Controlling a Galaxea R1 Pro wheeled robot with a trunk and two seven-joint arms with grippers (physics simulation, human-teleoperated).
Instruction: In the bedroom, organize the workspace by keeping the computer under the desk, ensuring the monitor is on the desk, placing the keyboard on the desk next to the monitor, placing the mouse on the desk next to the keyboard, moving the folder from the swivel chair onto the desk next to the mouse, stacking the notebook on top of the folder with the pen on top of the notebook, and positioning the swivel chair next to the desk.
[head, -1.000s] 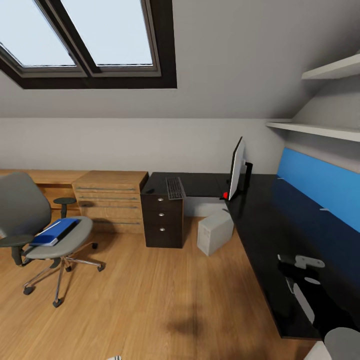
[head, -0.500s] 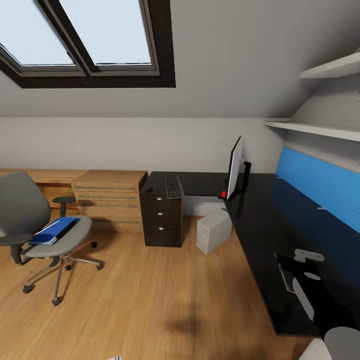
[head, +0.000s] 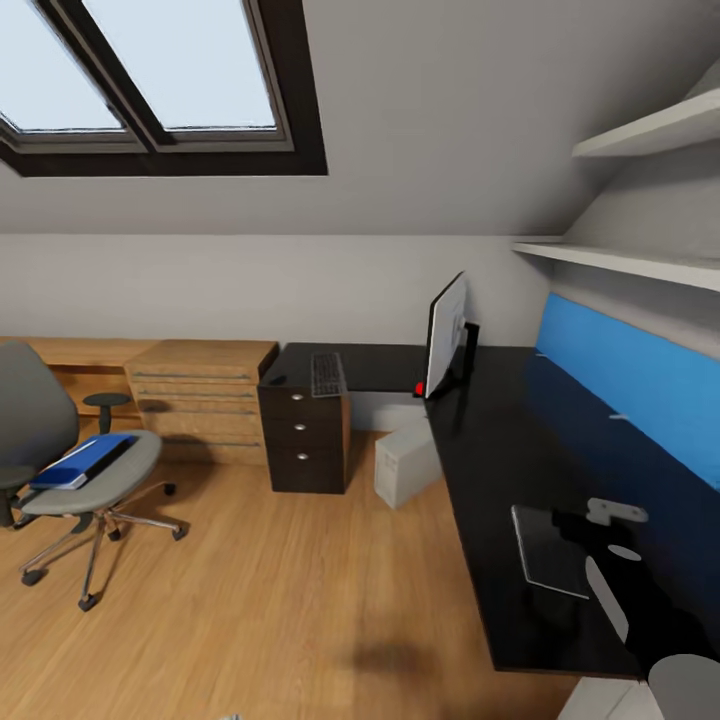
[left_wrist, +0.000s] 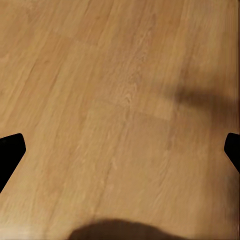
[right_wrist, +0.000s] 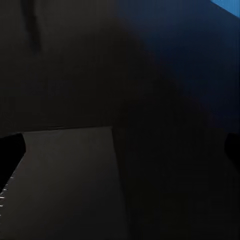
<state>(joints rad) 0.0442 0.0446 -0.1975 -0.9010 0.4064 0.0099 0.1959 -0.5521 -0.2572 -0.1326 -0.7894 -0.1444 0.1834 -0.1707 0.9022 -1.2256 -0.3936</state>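
Observation:
The grey swivel chair (head: 40, 440) stands on the floor at the left, with the blue folder (head: 80, 462) on its seat. The black desk (head: 500, 420) carries the monitor (head: 445, 335), the keyboard (head: 326, 373) and the small mouse (head: 277, 380) at its far end. The computer (head: 404, 463) sits on the floor by the desk's edge. A dark grey notebook (head: 548, 548) (right_wrist: 65, 180) lies on the near desk, below my right arm (head: 625, 590). My right gripper (right_wrist: 120, 152) hangs open above it. My left gripper (left_wrist: 120, 155) is open over bare floor. The pen lies on the blue folder.
Light oak drawers (head: 200, 400) stand against the back wall left of the dark drawer unit (head: 305, 435). A blue back panel (head: 640, 400) and white shelves (head: 640, 265) run along the right wall. Wood floor (head: 280, 590) lies between chair and desk.
The camera has swung right, so chair, drawers and monitor sit further left in the picture. More of the notebook now shows beside my right arm.

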